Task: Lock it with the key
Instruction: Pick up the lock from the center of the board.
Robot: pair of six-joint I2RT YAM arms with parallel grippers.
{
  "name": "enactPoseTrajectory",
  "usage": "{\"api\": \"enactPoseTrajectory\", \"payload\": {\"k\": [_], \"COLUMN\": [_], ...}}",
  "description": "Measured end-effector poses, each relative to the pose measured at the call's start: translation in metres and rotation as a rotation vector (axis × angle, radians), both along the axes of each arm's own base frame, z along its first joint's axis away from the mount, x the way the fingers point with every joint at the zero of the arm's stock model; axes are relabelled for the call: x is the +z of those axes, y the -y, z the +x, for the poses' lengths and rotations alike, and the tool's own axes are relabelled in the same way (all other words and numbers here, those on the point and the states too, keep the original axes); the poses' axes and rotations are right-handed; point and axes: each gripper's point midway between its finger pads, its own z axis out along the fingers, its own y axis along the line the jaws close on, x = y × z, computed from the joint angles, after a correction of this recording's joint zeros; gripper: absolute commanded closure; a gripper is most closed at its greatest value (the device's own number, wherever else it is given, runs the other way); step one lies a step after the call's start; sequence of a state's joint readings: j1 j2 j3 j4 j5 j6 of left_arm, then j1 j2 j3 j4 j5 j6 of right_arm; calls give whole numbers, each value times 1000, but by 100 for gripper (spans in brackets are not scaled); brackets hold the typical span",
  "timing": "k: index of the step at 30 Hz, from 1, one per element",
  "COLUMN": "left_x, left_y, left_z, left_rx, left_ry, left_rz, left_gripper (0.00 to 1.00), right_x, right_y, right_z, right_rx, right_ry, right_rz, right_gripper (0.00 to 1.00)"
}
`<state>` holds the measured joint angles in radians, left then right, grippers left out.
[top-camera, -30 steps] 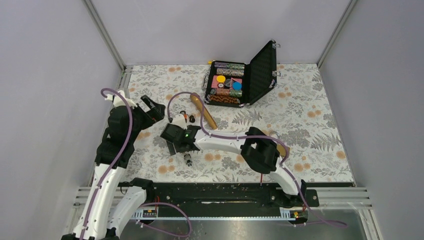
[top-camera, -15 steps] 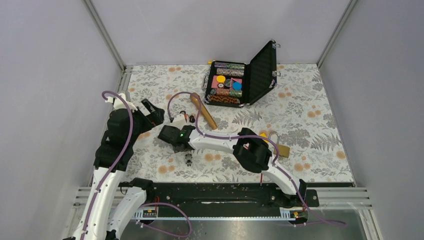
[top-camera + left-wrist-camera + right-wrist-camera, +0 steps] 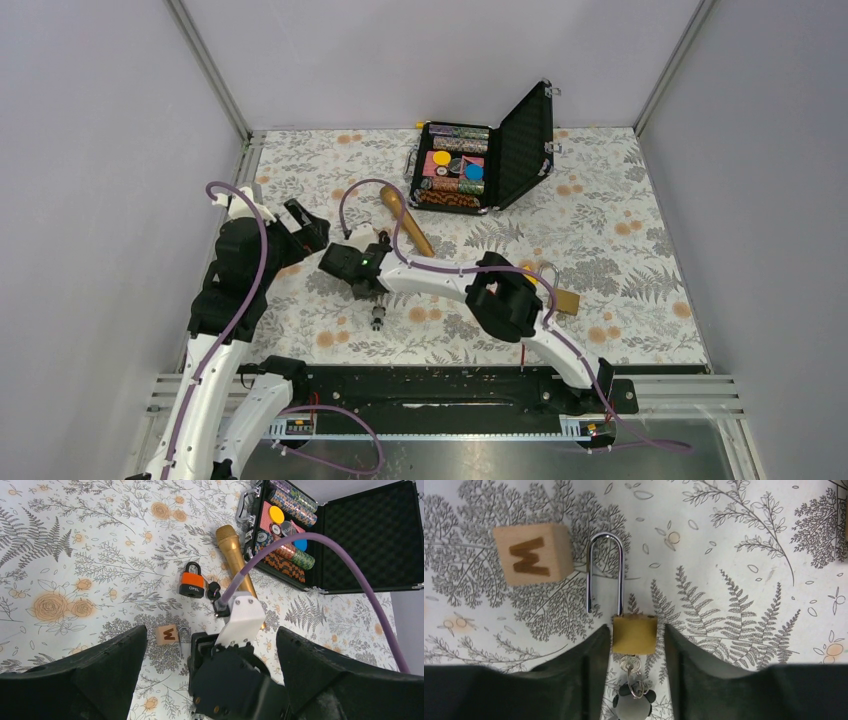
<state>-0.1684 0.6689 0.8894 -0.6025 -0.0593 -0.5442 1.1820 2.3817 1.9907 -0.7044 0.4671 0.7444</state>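
Right claw (image 3: 636,628): matte black fingers (image 3: 589,660) flank the small square brass padlock (image 3: 634,635). A thin sliver of cloth shows on each side, so it's not clamped yet and nothing is grasped. The padlock lies flat, its long chrome shackle (image 3: 589,575) popped open and pointing away from the claw. A silver key (image 3: 628,666) sits in the keyway on the claw side, with its ring and small grey-and-black keychain figure (image 3: 633,703) trailing behind. A pale wooden cube with a burnt-in W (image 3: 533,553) is just beside the shackle, not touching.

The right arm stretches low across the floral cloth (image 3: 620,230), elbow bent, wrist over the padlock. The left claw (image 3: 305,222) is to the padlock's left, splayed fully wide and empty, with its arm reared up and tilted down. An orange-and-black padlock (image 3: 192,586) and a gold metallic microphone (image 3: 235,560) lie beyond the brass one.
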Motion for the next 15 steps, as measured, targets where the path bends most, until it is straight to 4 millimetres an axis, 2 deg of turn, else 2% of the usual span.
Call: {"api": "enactPoseTrajectory", "payload": {"k": [3,10,15], "left_x": [-1,-2,-2], "left_y": [0,1,3], "left_z": [-1,-2,-2], "left_rx": [-4,-12,-20], "left_ry": [-5,-8,-11], "left_rz": [3,2,-1], "left_gripper": [1,1,1], "right_x": [-1,-8,-8], "right_y": [6,11,14], "right_z": [9,16,16], "right_rx": [-7,12,19], "right_ry": [-14,-60,-47], "right_rz": [-1,-2,-5], "right_gripper": [42,54,72]}}
